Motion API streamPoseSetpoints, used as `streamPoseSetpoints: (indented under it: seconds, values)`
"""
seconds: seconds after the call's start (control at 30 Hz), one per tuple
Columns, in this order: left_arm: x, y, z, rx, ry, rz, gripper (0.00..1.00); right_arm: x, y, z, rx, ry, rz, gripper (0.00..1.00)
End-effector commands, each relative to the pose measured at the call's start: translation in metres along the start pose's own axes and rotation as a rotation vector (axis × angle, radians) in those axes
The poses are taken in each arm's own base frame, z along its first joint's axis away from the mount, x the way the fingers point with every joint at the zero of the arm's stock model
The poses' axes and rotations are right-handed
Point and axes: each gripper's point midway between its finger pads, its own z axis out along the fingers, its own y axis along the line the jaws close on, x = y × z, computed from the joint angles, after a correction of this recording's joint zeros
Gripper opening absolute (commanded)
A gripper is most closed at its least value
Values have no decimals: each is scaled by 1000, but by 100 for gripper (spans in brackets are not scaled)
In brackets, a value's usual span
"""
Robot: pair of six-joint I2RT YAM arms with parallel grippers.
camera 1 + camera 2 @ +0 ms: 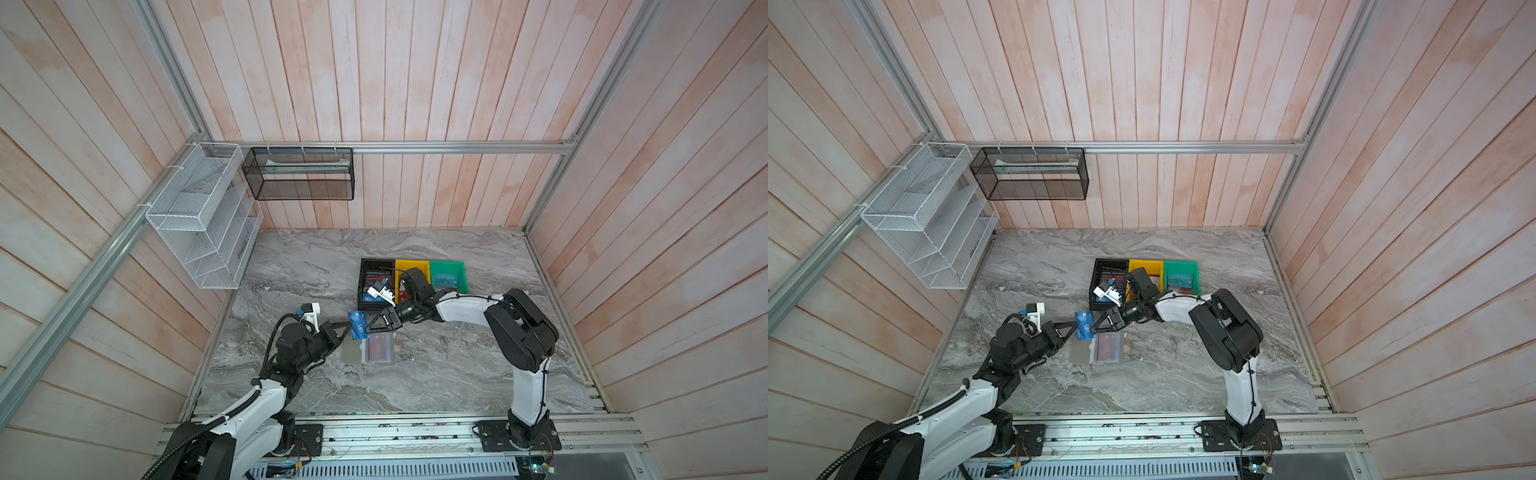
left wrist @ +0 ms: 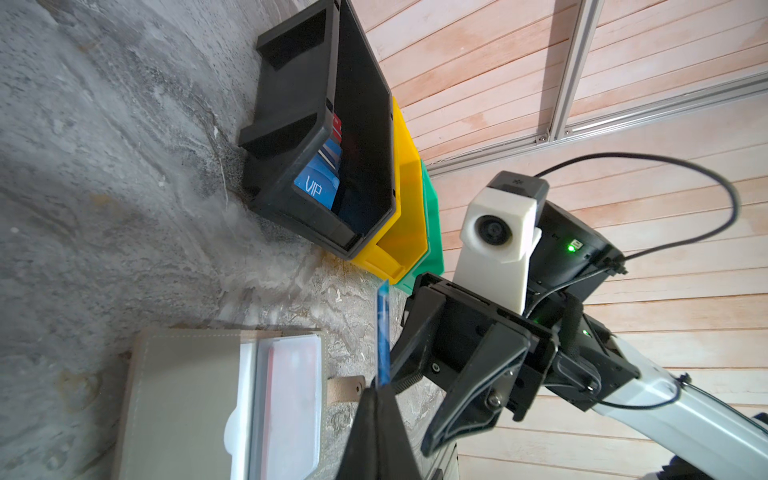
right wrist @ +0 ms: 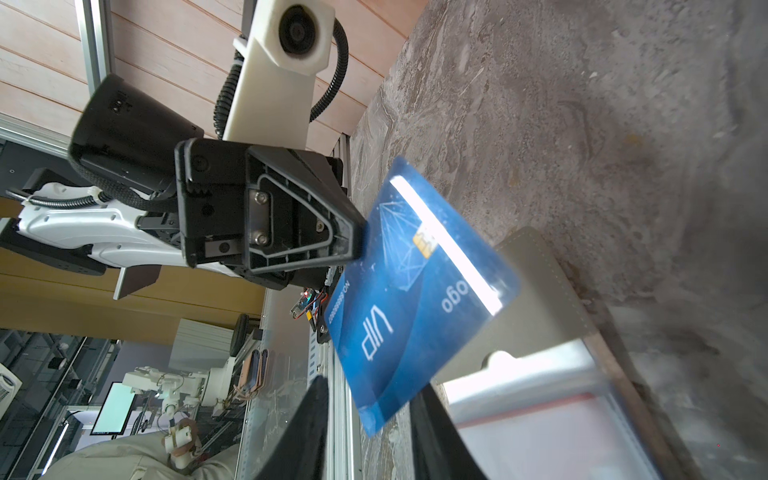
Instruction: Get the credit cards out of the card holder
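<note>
A blue credit card (image 1: pixel 358 325) (image 1: pixel 1084 325) lettered VIP hangs on edge above the table, and my left gripper (image 1: pixel 348 325) (image 2: pixel 380 388) is shut on one side of it. From the opposite side my right gripper (image 1: pixel 368 329) (image 3: pixel 370 390) stands open, its jaws either side of the card's (image 3: pixel 415 299) corner with a gap showing. Just below, the grey-beige card holder (image 1: pixel 353 352) (image 2: pixel 183 395) lies open on the marble. A red card (image 1: pixel 379 348) (image 2: pixel 291 395) sits inside its clear sleeve.
Behind the grippers a black bin (image 1: pixel 361 286), a yellow bin (image 1: pixel 405 266) and a green bin (image 1: pixel 449 268) stand in a row. The black one holds several cards, among them a blue VIP card (image 2: pixel 318 189). A white wire rack (image 1: pixel 199 216) and a black mesh basket (image 1: pixel 299 174) hang on the walls.
</note>
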Motion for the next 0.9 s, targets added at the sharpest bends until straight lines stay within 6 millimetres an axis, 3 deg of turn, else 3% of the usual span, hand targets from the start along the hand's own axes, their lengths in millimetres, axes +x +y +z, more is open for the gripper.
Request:
streamPoseSetpoints:
  seconds: [0.0,0.23,0.53,0.77,0.83,0.87]
  values:
    - [3,1,1,4,8,3,0,-6,11,6,-48,5,-44,28]
    - [6,4,2,-1,21,-1,0,-10,9,7,-53,-2,-38,20]
    - [13,5,2,3,53,-3,0,-12,14,7,-72,1,-50,0]
    - [15,7,1,-11,58,-1,0,-12,15,0,-79,13,-49,0]
    - [14,9,0,-25,58,3,4,-13,12,-5,-65,25,-46,0]
    - [14,9,-1,-33,55,3,12,-10,10,-8,-54,38,-33,0]
